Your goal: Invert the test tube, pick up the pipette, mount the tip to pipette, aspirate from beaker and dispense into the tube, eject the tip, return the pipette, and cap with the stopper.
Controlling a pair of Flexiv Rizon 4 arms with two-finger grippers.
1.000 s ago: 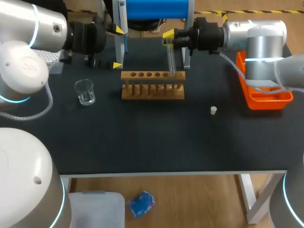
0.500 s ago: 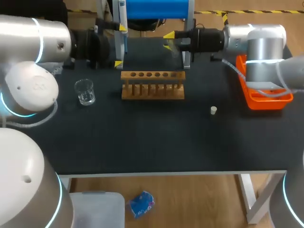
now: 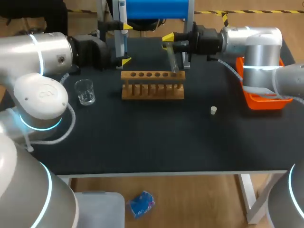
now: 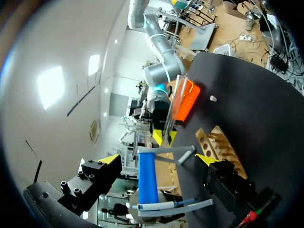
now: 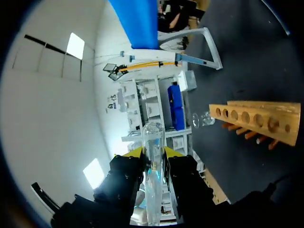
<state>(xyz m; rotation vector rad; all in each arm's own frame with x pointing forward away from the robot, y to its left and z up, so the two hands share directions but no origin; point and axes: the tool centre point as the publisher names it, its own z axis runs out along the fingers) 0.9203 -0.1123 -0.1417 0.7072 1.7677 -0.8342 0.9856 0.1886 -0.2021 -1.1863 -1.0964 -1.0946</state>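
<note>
**Glass tube leaning over the rack, not yet seated**

My right gripper [image 3: 167, 42] is clamped on the test tube [image 3: 171, 59], a yellow-tipped finger pressing its upper part from each side. In the head view the wooden rack [image 3: 152, 85] lies at 6 o'clock from that gripper. The tube's long axis runs from 12 down toward 5 o'clock, a little off upright, with its lower end over the rack's 3 o'clock end.

In the right wrist view the tube points straight out along my fingers. The rack's holes sit off to one side, apart from the tube, so I judge it unseated. Whether its end brushes the wood I cannot tell.

The coming move is my left gripper's, to take the pipette, while my right keeps holding the tube off the rack. My right arm comes in level from 3 o'clock with the wrist horizontal.

My left gripper [image 3: 125, 43] is at the stand [image 3: 152, 8] beyond the rack, its arm level from 9 o'clock. Its fingers are spread wide, with the pipette [image 4: 166, 205] on the stand by their yellow tips, ungripped.

The beaker [image 3: 85, 91] stands at 9 o'clock of the rack and the stopper [image 3: 213, 110] at 4 o'clock, both apart from it.
</note>
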